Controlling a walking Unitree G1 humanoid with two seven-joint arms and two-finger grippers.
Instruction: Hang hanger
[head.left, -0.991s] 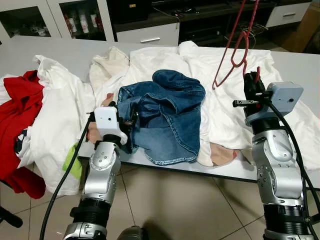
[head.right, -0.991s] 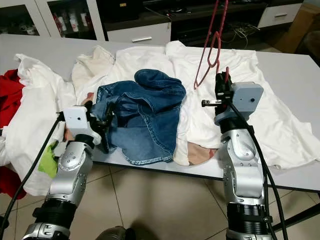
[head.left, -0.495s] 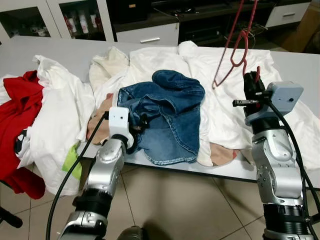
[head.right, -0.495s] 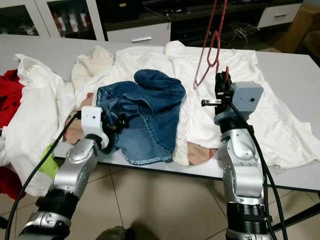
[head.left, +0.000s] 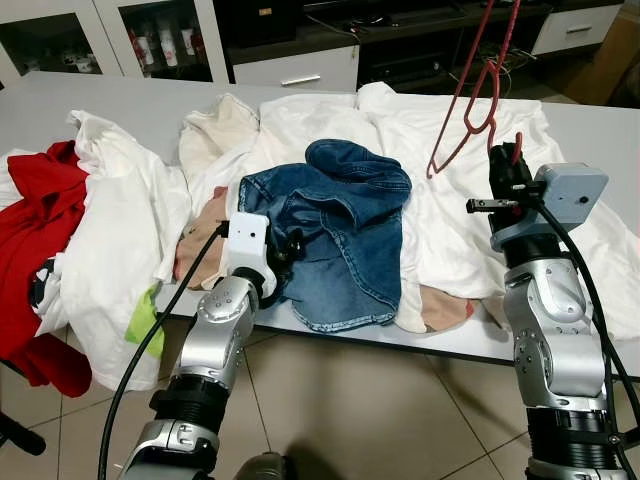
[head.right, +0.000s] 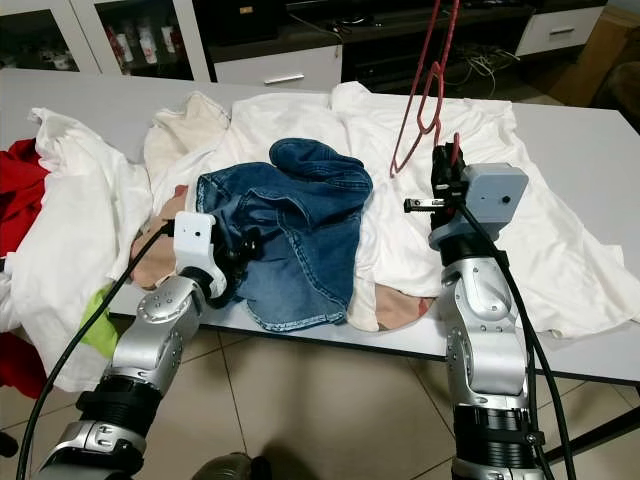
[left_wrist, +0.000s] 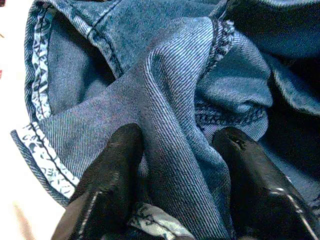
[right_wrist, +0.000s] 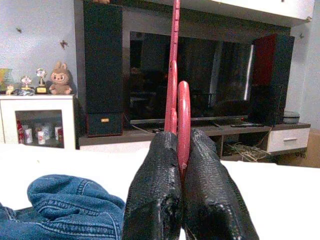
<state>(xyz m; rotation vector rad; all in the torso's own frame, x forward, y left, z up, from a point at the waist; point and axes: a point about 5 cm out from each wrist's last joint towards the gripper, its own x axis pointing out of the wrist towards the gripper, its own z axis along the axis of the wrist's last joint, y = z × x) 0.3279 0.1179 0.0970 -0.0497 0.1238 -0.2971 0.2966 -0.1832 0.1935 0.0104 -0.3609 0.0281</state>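
On the grey counter (head.left: 120, 105) lies a heap of clothes: white garments (head.left: 330, 120) spread over most of it, a red garment (head.left: 35, 215) at the robot's far left, and a blue denim piece (head.left: 340, 225) in the middle near the front edge. Behind the counter stand cabinets with glass doors (head.left: 160, 40) and a dark television (right_wrist: 195, 75). The left pincer (left_wrist: 175, 150) is pushed into the denim, and its 2 fingers (left_wrist: 120, 155) grip a fold of the cloth between them. Compared with 1 second ago, the left arm has moved toward the middle and closer to the denim; the right arm has stayed in its place. The right pincer (head.left: 505, 165) is closed on the lower end of the hanger (head.left: 478, 85), a thin red wire hanger, which rises upright above the white garments.
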